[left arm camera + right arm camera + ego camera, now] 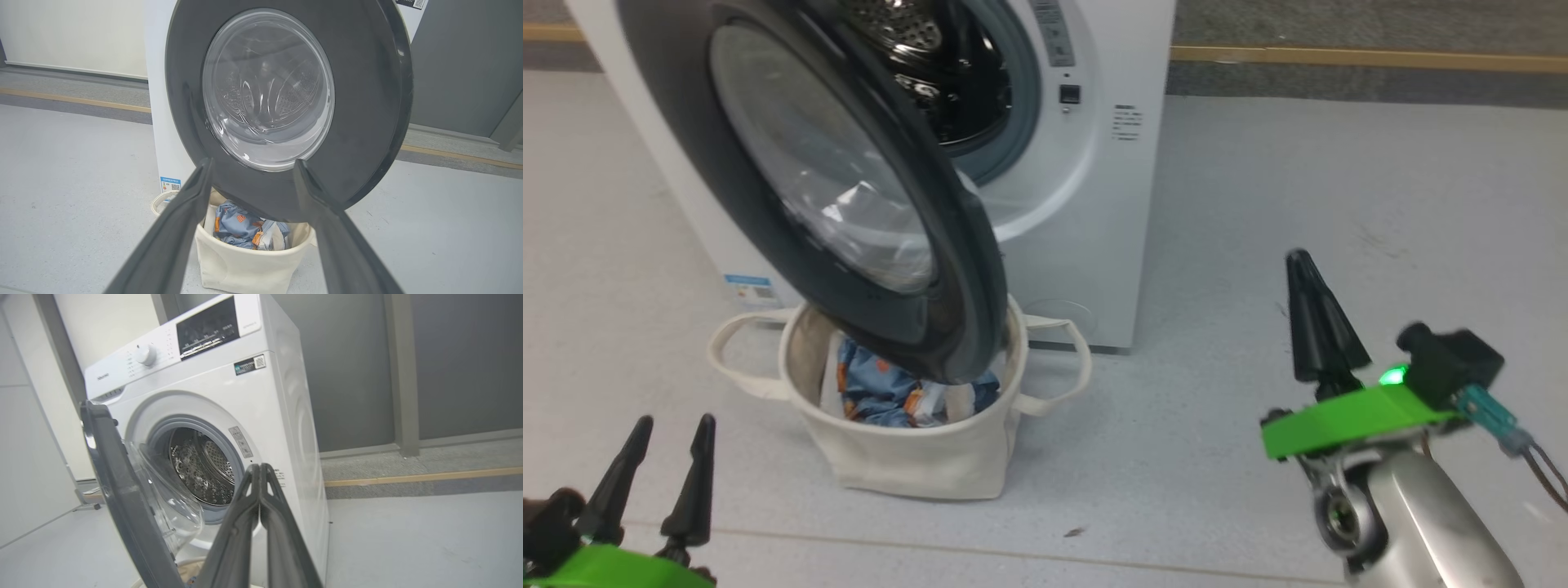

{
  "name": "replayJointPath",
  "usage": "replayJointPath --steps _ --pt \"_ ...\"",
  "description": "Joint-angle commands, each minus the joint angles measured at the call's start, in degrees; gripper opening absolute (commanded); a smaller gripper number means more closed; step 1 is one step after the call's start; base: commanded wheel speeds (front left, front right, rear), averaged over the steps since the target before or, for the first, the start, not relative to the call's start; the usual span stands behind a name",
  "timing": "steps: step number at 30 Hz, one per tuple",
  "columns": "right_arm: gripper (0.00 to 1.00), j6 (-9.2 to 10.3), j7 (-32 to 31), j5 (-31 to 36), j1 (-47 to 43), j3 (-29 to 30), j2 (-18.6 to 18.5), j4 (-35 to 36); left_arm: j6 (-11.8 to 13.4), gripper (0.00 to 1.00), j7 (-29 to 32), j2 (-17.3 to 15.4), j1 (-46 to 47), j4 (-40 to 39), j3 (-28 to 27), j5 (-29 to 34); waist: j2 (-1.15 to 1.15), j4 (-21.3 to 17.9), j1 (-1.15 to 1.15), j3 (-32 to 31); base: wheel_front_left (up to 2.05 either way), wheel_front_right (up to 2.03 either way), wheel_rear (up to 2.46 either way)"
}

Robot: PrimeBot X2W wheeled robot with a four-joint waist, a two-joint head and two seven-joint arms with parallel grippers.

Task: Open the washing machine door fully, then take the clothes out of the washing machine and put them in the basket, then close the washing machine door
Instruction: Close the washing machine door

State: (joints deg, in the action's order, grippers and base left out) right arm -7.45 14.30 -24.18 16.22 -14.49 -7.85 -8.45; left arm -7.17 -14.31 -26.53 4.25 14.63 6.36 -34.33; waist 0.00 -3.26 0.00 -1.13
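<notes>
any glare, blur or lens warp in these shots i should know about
Head view: pale reflections on the washing machine door glass, its lower rim slightly smeared; left wrist view: bright streaks on that glass, the left gripper looming soft near the lens; right wrist view: wide-angle warp leans the washing machine and wall posts.

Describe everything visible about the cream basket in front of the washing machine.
The basket is a round, soft cream canvas tub with two loop handles. It stands upright on the grey floor, just in front of the washing machine. Blue, orange-printed clothes lie inside. The lower rim of the open door hangs over its mouth; contact cannot be told.
</notes>
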Motion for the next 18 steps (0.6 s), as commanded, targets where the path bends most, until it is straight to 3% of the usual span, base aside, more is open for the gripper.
replayJointPath --steps 1,7,18 --pt "0.00 -0.03 0.5 -0.9 3.6 -2.0 -0.1 1.8 -0.3 1.00 -0.7 -1.1 3.8 -1.2 -2.9 0.7 0.00 1.6 0.00 -0.3 0.00 0.00 0.00" --pt "0.00 -0.03 -1.2 -5.2 10.8 -6.9 0.5 0.9 -0.3 1.00 -0.7 1.4 7.1 -0.4 -0.7 4.5 0.00 7.0 0.00 -0.1 0.00 0.00 0.00" --pt "0.00 -0.03 -1.8 -4.9 18.9 -13.4 4.6 -8.5 -0.3 1.00 -0.7 4.9 9.6 0.9 5.7 6.2 0.00 15.4 0.00 -0.9 0.00 0.00 0.00"
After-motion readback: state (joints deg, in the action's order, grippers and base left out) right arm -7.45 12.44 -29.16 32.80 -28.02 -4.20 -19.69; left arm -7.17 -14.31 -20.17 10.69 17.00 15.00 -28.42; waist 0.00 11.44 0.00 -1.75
